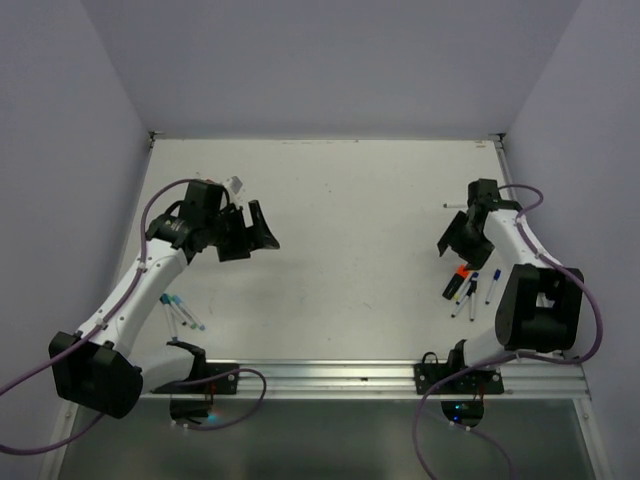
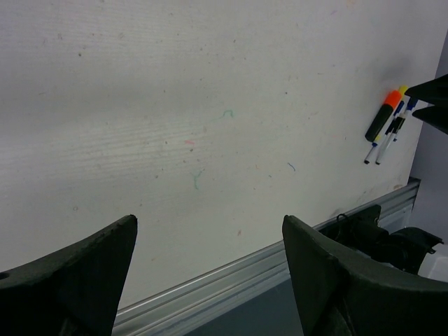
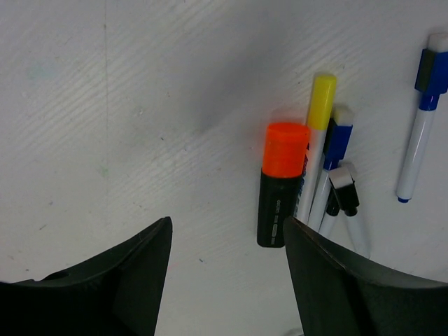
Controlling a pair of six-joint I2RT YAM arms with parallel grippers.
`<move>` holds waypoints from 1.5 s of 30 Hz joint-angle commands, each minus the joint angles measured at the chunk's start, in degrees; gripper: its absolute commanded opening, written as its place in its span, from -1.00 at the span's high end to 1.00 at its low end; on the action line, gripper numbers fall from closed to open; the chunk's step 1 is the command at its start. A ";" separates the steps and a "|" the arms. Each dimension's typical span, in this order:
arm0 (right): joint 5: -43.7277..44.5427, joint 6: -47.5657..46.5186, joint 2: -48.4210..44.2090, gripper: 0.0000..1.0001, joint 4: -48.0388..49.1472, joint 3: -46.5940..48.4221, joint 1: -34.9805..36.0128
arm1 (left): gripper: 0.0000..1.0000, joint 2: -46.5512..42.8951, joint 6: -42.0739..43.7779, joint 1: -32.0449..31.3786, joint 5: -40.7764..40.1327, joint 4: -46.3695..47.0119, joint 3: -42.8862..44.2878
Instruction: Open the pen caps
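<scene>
A cluster of pens [image 1: 468, 287] lies at the right of the table. Among them are a black marker [image 3: 272, 213] with a chunky orange cap [image 3: 285, 148], and white pens with a yellow cap [image 3: 322, 100], a blue cap [image 3: 341, 143] and a black cap [image 3: 345, 190]. Another blue-capped pen [image 3: 423, 119] lies apart to the right. My right gripper [image 3: 227, 227] hovers open over the marker and holds nothing. My left gripper [image 1: 255, 238] stands open and empty over the table's left half. A few more pens [image 1: 183, 315] lie near the left arm.
A metal rail [image 1: 360, 375] runs along the table's near edge. A lone white pen [image 1: 455, 205] lies beyond my right gripper. Walls close in the table on three sides.
</scene>
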 commanded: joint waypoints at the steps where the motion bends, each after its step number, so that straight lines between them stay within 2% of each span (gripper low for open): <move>1: 2.80 -4.43 -0.02 -0.36 5.73 -0.99 -0.11 | -0.74 0.26 1.25 -0.23 1.72 2.04 2.48; 21: 0.27 -6.72 0.60 -0.32 10.74 -11.00 -0.89 | -0.75 1.49 1.78 -0.23 1.45 2.39 3.27; 28: -0.97 -7.60 2.44 -0.19 12.32 -12.15 -0.81 | -0.75 1.49 1.60 -0.23 1.54 2.30 3.36; 37: -0.97 -7.69 4.47 0.17 12.76 -12.24 -0.72 | -0.75 1.49 1.25 -0.15 1.02 1.77 3.62; 40: -1.76 -8.21 4.56 0.41 12.85 -11.80 0.07 | -0.74 1.75 1.16 -0.23 0.93 1.51 4.06; 45: 0.08 -9.62 4.21 0.95 9.79 -5.92 7.87 | -0.70 3.07 1.25 -0.23 1.71 1.68 6.25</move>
